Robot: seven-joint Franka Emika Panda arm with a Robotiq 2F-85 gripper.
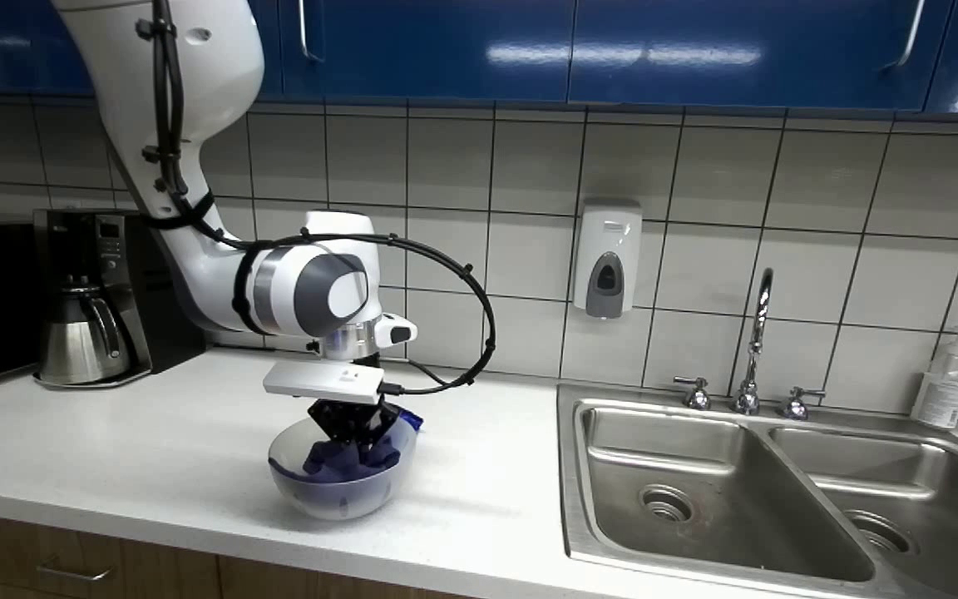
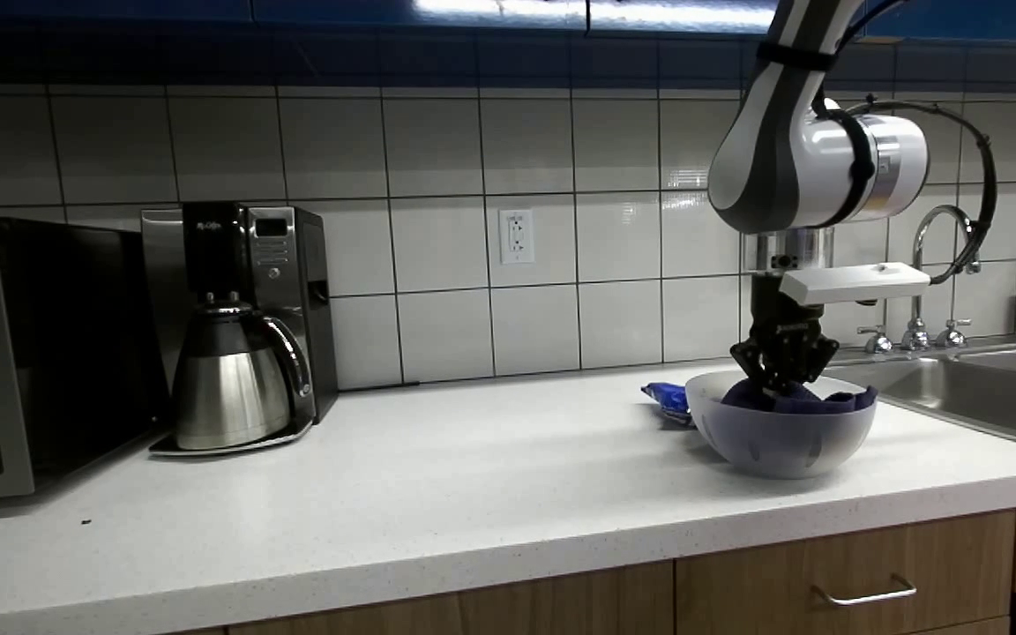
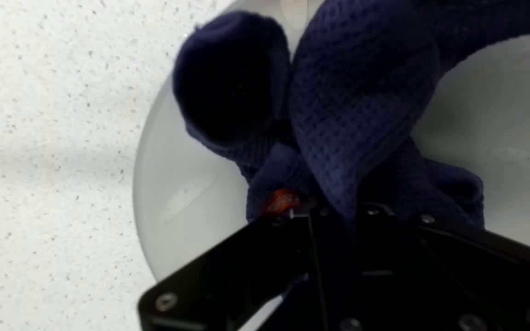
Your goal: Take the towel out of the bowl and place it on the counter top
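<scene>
White ctr (image 2: 437,476), bowl (image 2: 781,445) nr front edge (image 2: 473,562), open room twd coffee mkr (image 2: 235,379), claw (image 2: 777,383) pinching towel (image 3: 361,92) in bowl

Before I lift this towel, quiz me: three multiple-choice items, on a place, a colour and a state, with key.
1. The towel is: A) in the sink; B) on the microwave; C) in the bowl.
2. The upper cabinets are: A) blue; B) red; C) yellow.
3. The jaws are: A) wide open; B) shut on the towel; C) shut on nothing.

1 C: both exterior views show it bunched inside. 2 A: blue in both. 3 B: wrist view shows a fold pinched between them.
</scene>
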